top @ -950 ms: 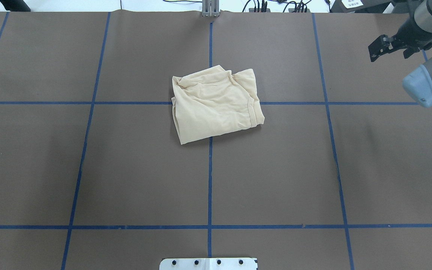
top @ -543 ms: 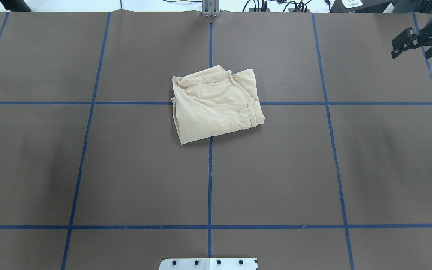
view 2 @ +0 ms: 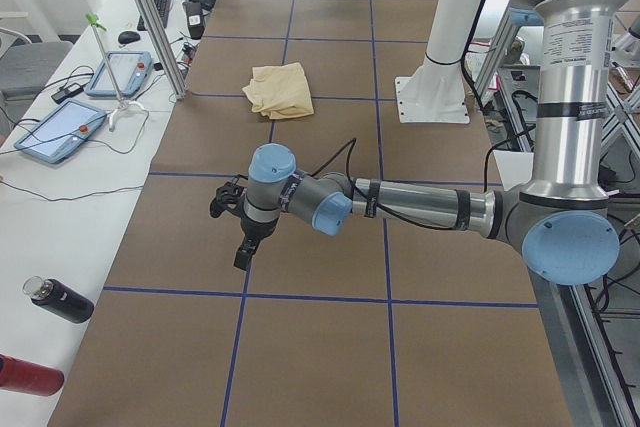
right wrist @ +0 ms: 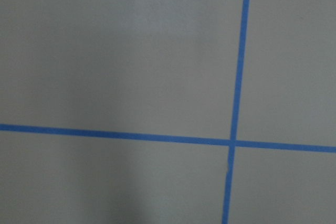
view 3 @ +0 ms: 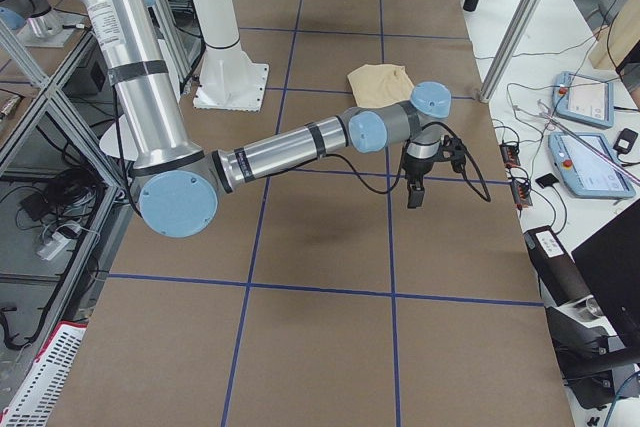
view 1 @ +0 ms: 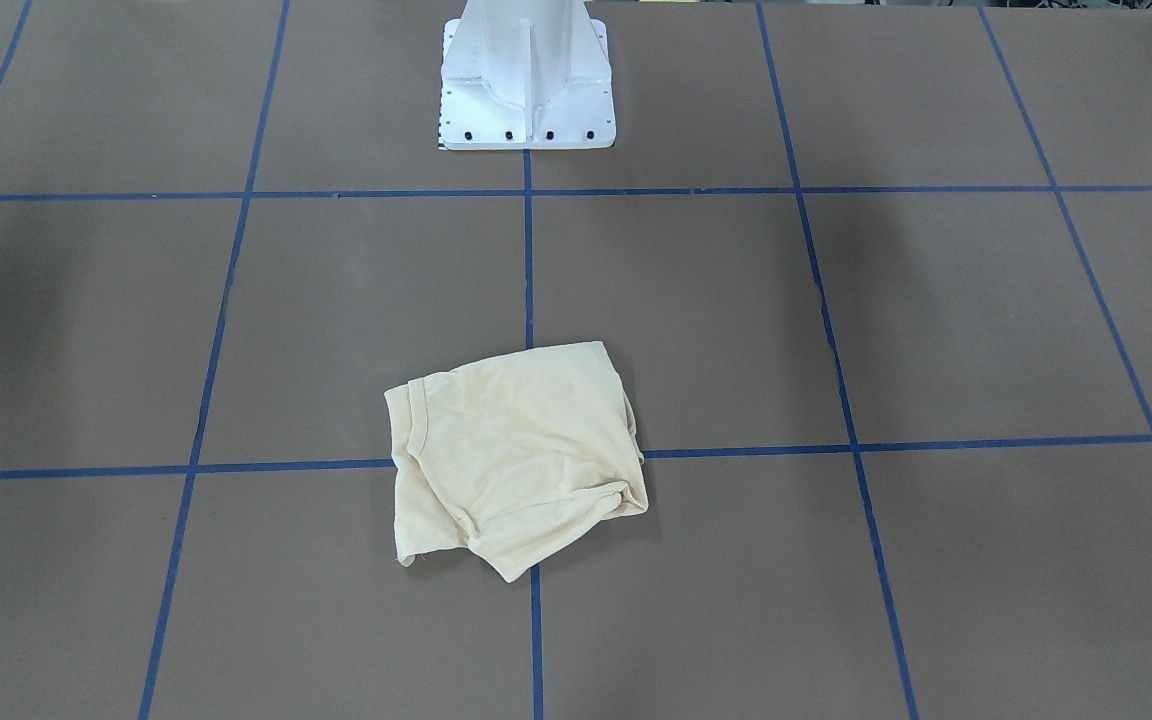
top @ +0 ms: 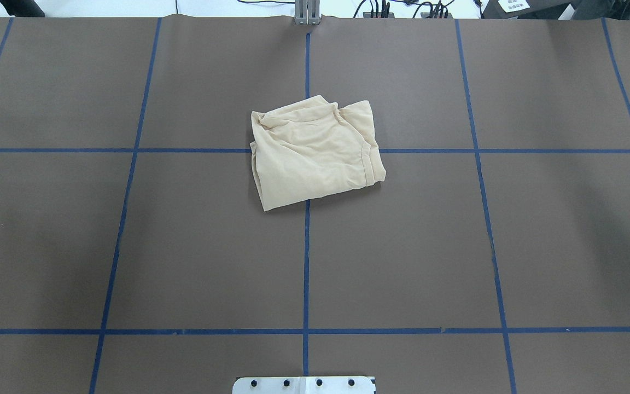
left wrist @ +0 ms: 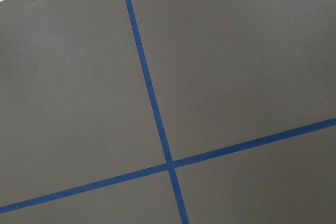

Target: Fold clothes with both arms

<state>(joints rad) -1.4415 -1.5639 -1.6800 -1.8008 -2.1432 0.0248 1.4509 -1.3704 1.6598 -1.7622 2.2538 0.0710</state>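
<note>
Shirt lies folded in a compact, slightly rumpled bundle just above centre of the overhead frame, over a crossing of the blue tape lines. By my reading the folding is done or nearly so, with perhaps a tidy-up left for you. Left gripper and right gripper hang over bare table, well apart from the shirt, with nothing seen in either. The fingers of both are spread fully open.
</note>
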